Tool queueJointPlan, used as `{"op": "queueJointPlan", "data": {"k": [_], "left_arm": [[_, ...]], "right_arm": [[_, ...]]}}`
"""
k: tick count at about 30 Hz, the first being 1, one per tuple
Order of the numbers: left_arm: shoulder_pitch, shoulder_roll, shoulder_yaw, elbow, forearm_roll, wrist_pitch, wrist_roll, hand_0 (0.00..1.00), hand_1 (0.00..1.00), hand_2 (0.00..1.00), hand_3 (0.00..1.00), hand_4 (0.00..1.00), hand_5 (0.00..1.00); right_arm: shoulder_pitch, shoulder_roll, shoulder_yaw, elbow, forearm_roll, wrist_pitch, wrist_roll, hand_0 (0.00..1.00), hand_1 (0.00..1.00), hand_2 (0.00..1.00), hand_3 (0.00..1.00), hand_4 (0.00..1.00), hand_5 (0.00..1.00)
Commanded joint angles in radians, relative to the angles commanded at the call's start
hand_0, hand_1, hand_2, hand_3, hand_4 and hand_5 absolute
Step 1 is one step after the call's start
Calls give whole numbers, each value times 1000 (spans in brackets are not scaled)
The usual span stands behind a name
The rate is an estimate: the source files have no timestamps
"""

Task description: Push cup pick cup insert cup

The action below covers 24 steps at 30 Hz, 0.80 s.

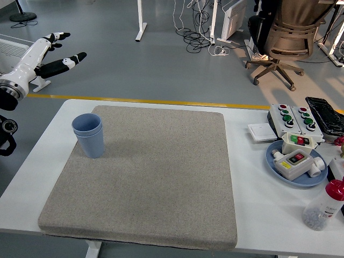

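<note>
Nested blue cups (88,134): far-left on the mat (150,177), inserted, task apparently done. My left hand (51,51): fingers spread, empty, raised clear.

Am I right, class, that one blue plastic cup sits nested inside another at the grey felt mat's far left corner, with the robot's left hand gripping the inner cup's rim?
Not quite. The head view shows the white left hand lifted clear of the table with fingers spread, holding nothing. The rest stands: one blue plastic cup is nested inside the other blue plastic cup at the far left corner of the grey felt mat.
</note>
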Motion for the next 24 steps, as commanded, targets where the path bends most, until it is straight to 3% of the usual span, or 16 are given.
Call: {"op": "queueJointPlan", "data": {"k": [4,5,6,9,11,12,13,15,17,18,21,23,24], "left_arm": [[146,-27,-165,-155,-175,58,-5,558,596,594,543,555,888],[177,-37,-196,-186,-214,63,-10,558,596,594,543,555,888],[215,-48,-228,-221,-253,68,-14,611,673,679,591,552,946],[316,-73,-288,-299,-383,72,-18,611,673,679,591,552,946],[380,-105,-327,-343,-461,65,-41,611,673,679,591,552,946],[425,-132,-353,-372,-506,61,-64,794,837,868,798,582,998],[462,-156,-374,-395,-532,53,-81,794,837,868,798,582,998],[536,-192,-402,-426,-550,40,-102,794,837,868,798,582,998],[614,-245,-432,-454,-548,19,-130,794,837,868,798,582,998],[649,-264,-442,-464,-548,10,-144,901,890,932,861,601,998],[737,-303,-453,-487,-513,6,-192,901,890,932,861,601,998],[778,-313,-447,-492,-496,5,-220,901,890,932,861,601,998],[801,-316,-442,-494,-491,-1,-231,955,934,980,934,607,998]], "right_arm": [[2,-2,-1,-1,5,-1,2,666,602,615,564,102,447],[2,-2,-1,-1,3,0,2,666,602,615,564,102,447],[2,-2,0,-2,1,0,2,666,603,614,565,102,447],[2,-2,-1,-2,2,0,3,666,603,614,565,102,447],[2,-3,-5,-3,8,0,5,666,603,614,565,102,447],[1,-4,-8,-3,15,-1,7,666,602,614,565,102,447],[0,-4,-11,-3,20,-1,8,666,602,614,565,102,447],[-1,-3,-11,-4,21,-2,9,666,602,614,565,102,447],[-1,-3,-8,-5,18,-1,10,666,602,614,565,102,447],[-2,-3,-6,-6,15,-1,9,666,603,614,564,102,446],[-1,-4,1,-7,5,1,8,666,603,614,564,102,446],[0,-5,5,-8,0,3,7,666,603,614,564,102,446],[0,-5,8,-8,-4,3,6,666,603,615,564,102,446]]}}
